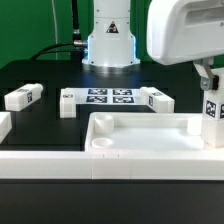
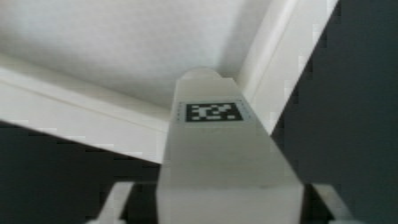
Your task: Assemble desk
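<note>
**Exterior view: one leg upright in the gripper beside the desk top**

Exterior view showed the desk top (image 1: pixel 150 128) as a smooth white plastic tray, rectangular, with a raised rim and a round socket in its near corner on the view's left. It lay on the matt black table (image 1: pixel 40 75), just behind the long low white rail (image 1: pixel 40 162).

The held leg (image 1: pixel 212 112) was a square white post with a black-and-white tag. It stood upright at the tray's end on the view's right. The gripper (image 1: pixel 207 80) was closed on its upper part.

In the wrist view the same leg (image 2: pixel 217 150) filled the gap between the fingers (image 2: pixel 121 205), and the tray's rim passed behind it. Whether the leg's foot touched the tray, I could not tell.

A loose leg (image 1: pixel 22 97) lay well apart at the view's left. A second loose leg (image 1: pixel 68 102) and a third loose leg (image 1: pixel 157 99) lay at either end of the marker board (image 1: pixel 110 97), behind the tray.
</note>
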You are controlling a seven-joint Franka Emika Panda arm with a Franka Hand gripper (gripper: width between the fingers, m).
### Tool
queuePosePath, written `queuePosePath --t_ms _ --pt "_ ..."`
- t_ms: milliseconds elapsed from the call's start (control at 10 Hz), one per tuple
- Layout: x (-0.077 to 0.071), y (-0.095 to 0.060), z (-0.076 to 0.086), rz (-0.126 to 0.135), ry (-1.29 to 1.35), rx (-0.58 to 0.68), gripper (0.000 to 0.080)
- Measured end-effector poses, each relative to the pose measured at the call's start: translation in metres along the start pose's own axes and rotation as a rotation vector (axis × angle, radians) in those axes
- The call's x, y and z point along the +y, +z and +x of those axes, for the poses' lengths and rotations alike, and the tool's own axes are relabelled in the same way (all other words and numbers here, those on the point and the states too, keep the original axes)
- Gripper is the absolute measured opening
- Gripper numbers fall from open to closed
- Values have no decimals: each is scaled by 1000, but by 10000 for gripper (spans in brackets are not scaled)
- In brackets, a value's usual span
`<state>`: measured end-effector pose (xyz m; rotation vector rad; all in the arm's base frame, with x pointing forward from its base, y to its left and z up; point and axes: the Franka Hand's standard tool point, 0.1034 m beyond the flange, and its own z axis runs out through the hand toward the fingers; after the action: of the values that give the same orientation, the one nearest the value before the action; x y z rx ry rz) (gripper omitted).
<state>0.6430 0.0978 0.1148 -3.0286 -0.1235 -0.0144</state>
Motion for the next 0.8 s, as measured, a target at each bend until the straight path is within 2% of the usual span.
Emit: queuePosePath --t_ms 200,600,800 --pt "2 0 0 13 218 14 289" --pt "4 0 -1 16 696 7 290" --pt "4 1 -2 21 841 -1 290"
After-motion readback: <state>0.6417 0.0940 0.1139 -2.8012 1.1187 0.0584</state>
